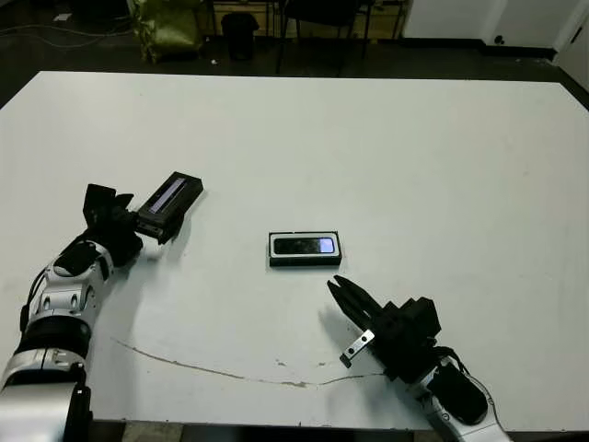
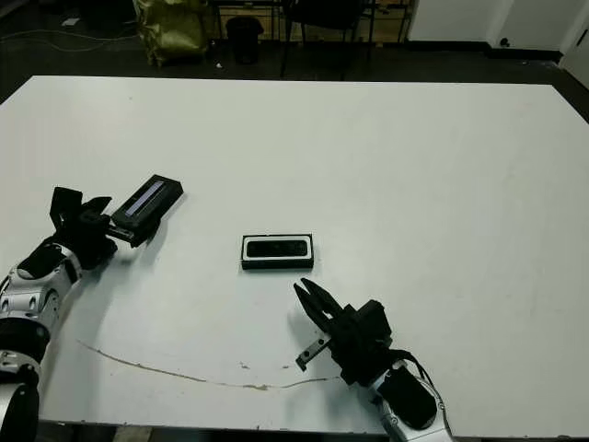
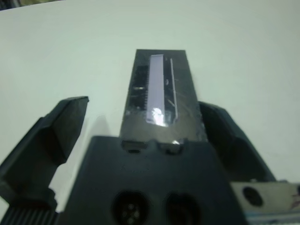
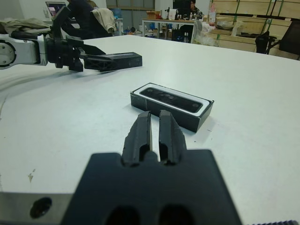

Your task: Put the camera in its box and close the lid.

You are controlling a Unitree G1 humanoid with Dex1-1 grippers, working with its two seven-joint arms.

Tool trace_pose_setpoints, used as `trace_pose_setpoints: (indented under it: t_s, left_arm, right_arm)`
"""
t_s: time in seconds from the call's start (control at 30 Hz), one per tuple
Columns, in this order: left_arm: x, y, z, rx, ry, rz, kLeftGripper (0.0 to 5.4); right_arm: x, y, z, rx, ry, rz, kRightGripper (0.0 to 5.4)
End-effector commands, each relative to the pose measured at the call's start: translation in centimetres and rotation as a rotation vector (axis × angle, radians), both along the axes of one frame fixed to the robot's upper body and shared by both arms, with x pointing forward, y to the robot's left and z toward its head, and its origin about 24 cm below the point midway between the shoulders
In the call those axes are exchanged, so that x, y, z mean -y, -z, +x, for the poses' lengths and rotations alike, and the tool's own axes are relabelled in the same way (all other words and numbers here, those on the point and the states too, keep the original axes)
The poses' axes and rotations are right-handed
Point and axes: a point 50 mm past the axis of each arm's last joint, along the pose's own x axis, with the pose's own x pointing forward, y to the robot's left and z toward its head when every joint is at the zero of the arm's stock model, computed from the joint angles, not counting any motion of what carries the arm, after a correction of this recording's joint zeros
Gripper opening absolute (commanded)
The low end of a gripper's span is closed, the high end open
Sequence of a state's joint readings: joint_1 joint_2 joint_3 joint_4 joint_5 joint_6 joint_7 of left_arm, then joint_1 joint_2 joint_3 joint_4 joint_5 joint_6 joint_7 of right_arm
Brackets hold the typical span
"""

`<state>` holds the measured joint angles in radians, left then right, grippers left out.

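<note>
And here's the white table (image 1: pixel 386 147), with the box (image 1: pixel 306 249) sitting flat near its middle, white lining showing as a thin border all the way round, and the camera (image 1: pixel 307 245) lying inside it, glossy dark face up and catching a bright glint at one end. Over on the left, the left pincer (image 1: pixel 147 224) has the lid (image 1: pixel 170 204): the wrist view shows it lodged between the two black fingers (image 3: pixel 56 136), which stand spread well wider than the lid, one finger (image 3: pixel 229 140) right against its side and the other clear of it, the near end tucked against the pincer's body. The lid faces closed side up, its pale bluish-grey strip running down the length, and it sticks out away from the arm, its far end slightly raised above the table with a shadow beneath. It's well apart from the box, off to the left. Down at the near edge, the right pincer (image 1: pixel 344 295) sits low over the table with its two fingers (image 4: pixel 143 136) pressed together, nothing between them, tips pointing toward the box and stopping just short of it. No brand, label or lettering is readable on box, lid or camera. A thin brownish crack-like line (image 1: pixel 212 368) runs across the table near the front edge.
</note>
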<state>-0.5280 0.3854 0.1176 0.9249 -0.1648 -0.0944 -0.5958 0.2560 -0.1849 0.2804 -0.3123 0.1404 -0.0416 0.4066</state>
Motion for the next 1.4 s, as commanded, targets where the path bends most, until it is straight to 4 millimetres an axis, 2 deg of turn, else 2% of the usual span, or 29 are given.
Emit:
trace_pose_setpoints:
  t_s: [0.03, 0.73, 1.2, 1.4]
  left_arm:
    - [-0.4, 2.5, -1.2, -0.149, -0.015, -0.027, 5.38]
    - [-1.5, 4.5, -2.9, -0.267, 0.041, -0.031, 5.38]
    - [-1.4, 5.2, -3.5, -0.295, 0.082, 0.074, 5.38]
    - [-1.1, 5.8, -3.7, -0.330, 0.082, 0.045, 5.38]
  right_arm:
    - [0.3, 0.5, -0.1, -0.019, 0.005, -0.035, 0.00]
    - [0.2, 0.5, -0.3, -0.028, 0.013, -0.026, 0.00]
    - [0.4, 0.8, -0.2, -0.011, 0.006, -0.024, 0.00]
    - [0.4, 1.0, -0.1, -0.023, 0.007, -0.027, 0.00]
